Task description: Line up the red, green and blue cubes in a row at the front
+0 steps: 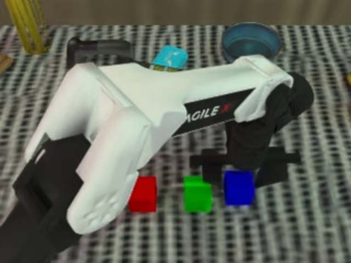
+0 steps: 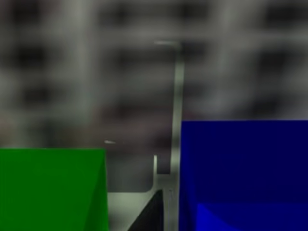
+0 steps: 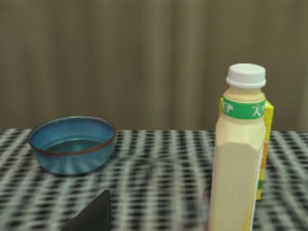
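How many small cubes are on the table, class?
3, in one row at the front: red cube on the left, green cube in the middle, blue cube on the right. The arm may hide others.

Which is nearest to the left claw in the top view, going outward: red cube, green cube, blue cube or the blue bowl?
From the left claw:
1. Deep blue matte cube, right beneath it.
2. Bright green matte cube, next toward the left.
3. Bright red matte cube, the row's left end.
4. Round blue bowl, at the back.

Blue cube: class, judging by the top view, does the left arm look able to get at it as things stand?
Probably yes: the left end effector already hangs right over the blue cube, with the green cube apart beside it and nothing between.
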